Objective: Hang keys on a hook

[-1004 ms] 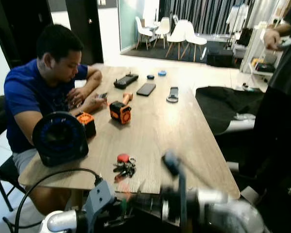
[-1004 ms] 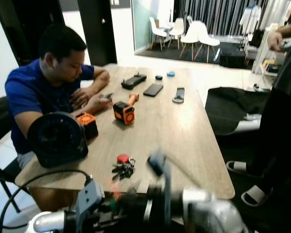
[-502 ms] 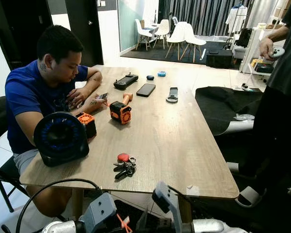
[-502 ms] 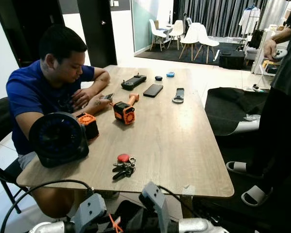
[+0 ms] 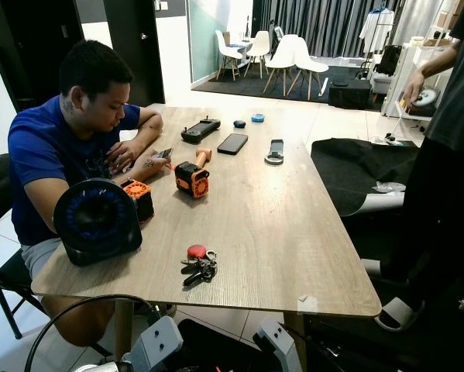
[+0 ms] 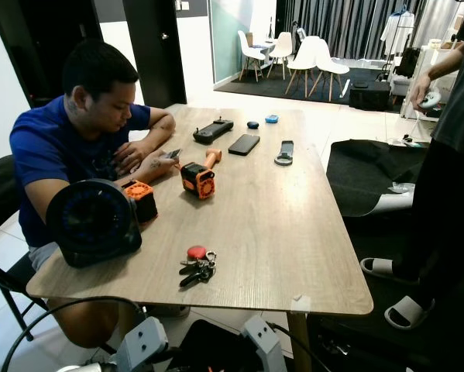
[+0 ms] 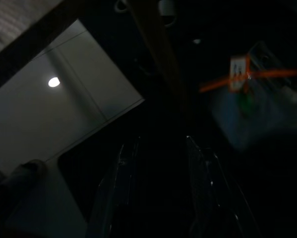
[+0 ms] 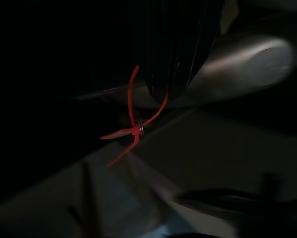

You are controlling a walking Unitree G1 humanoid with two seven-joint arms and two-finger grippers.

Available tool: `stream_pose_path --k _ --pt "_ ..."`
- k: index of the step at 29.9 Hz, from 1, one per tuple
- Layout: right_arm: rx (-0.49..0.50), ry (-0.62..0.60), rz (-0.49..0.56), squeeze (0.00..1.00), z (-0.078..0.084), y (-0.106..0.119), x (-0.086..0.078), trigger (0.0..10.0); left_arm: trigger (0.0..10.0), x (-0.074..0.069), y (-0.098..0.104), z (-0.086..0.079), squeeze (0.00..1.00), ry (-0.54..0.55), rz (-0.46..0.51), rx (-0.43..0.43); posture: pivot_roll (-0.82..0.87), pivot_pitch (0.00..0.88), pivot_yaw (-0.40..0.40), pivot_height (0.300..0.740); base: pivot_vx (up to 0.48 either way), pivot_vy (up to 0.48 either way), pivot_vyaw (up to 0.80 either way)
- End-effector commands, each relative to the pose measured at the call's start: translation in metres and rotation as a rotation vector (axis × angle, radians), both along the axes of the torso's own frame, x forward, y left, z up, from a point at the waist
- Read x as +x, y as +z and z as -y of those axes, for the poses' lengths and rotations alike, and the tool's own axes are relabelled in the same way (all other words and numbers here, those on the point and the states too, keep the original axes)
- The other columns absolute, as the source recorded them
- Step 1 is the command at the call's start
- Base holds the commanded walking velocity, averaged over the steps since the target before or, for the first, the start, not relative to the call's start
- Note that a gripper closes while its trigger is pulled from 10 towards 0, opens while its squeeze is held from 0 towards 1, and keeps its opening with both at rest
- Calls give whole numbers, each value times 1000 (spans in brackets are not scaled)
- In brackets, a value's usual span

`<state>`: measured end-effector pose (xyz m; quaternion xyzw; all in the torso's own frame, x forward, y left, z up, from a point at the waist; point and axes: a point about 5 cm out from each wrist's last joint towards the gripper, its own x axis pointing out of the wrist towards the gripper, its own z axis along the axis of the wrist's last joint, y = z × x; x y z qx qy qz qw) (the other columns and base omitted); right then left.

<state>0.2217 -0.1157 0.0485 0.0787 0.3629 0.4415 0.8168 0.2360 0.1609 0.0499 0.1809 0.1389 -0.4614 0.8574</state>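
1. A person in a blue shirt [image 5: 42, 159] is being seen seated at the table's left side, hands on the tabletop by a small object.
2. A round black fan-like device [image 5: 97, 222] is being seen standing on the wooden table [image 5: 278, 225] near its left front corner, with an orange-and-black block [image 5: 139, 198] touching it from behind.
3. The left gripper [image 7: 160, 193] is being held low under the table edge, in shade; its two black fingers [image 7: 111, 193] are being seen spread apart with nothing between them, a black surface lying ahead of the jaws, pale floor tiles off to the left.
4. The keys [image 5: 199, 264], with a red round fob, are being seen lying flat on the table near its front edge, above and ahead of both grippers, touched by neither.
5. An orange tool [image 5: 193, 177] is being seen farther back than the keys; a black phone [image 5: 232, 142], a black controller [image 5: 201, 129] and a black strap [image 5: 275, 150] are lying beyond it.
6. The right wrist view is very dark; a red zip tie [image 8: 133, 129] is being made out, and the state of the right gripper's jaws cannot be told.
7. A standing person in dark clothes [image 5: 448, 155] is being seen at the right edge, holding a white controller [image 5: 425, 97].
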Motion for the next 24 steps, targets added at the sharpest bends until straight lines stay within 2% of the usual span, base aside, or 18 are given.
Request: stream_pose_path --k 1,5,9,10,14,18,20,22,24 --pt "-40 -68 -13 0 9 -10 0 10000 10000 -3 -8 2 0 15 -10 9 48 74 33 740 0 0 0" --pt "-87 -161 -60 0 21 -30 -5 10000 10000 -4 -15 1 0 42 -18 27 45 75 37 740 0 0 0" --pt "-113 -209 -88 0 26 -42 -8 10000 10000 -6 -18 0 0 47 -23 34 45 74 37 740 0 0 0" --pt "-151 -286 -119 0 33 -57 -12 10000 10000 -7 -22 -1 0 59 -27 43 45 75 38 740 0 0 0" --pt "-182 -351 -151 0 38 -70 -17 10000 10000 -7 -26 -2 0 75 -29 54 45 75 40 740 0 0 0" --pt "-225 -443 -197 0 46 -88 -26 10000 10000 -8 -37 -8 0 140 -46 113 45 75 40 740 0 0 0" --pt "-246 -508 -212 0 51 -96 -30 10000 10000 -6 -43 -12 0 213 -49 139 45 75 40 740 0 0 0" --pt "-271 -640 -231 0 61 -107 -35 10000 10000 -2 -50 -14 0 338 -66 129 45 74 39 740 0 0 0" --pt "-317 -751 -252 0 71 -115 -42 10000 10000 -1 -55 -12 0 404 -87 108 44 72 40 740 0 0 0"
